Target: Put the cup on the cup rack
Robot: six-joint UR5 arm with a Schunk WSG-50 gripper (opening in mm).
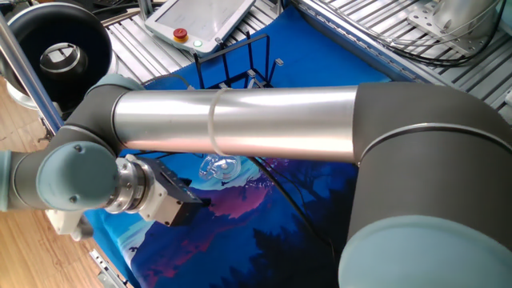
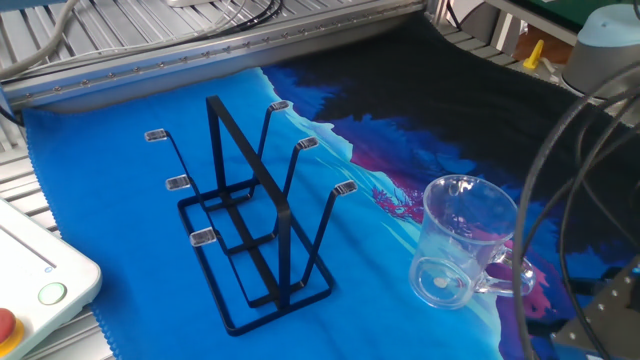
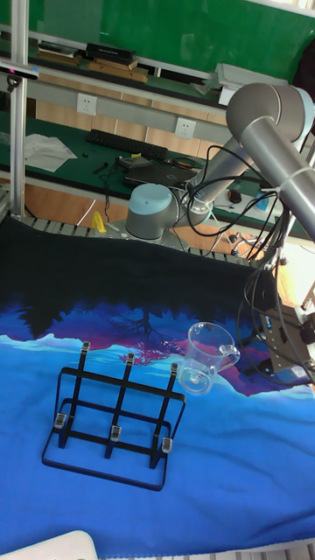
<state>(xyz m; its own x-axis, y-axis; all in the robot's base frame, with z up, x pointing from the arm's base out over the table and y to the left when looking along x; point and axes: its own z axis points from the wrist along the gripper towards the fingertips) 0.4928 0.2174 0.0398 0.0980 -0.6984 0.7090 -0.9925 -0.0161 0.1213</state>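
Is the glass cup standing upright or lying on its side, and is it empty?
Upright and empty. The cup stands on its base on the blue cloth, mouth up; the clear glass shows nothing inside.

My arm (image 1: pixel 240 120): silver tube, grey joints.
Pale blue-grey caps (image 1: pixel 68 164) close the joints; black cables (image 3: pixel 262 219) trail alongside.
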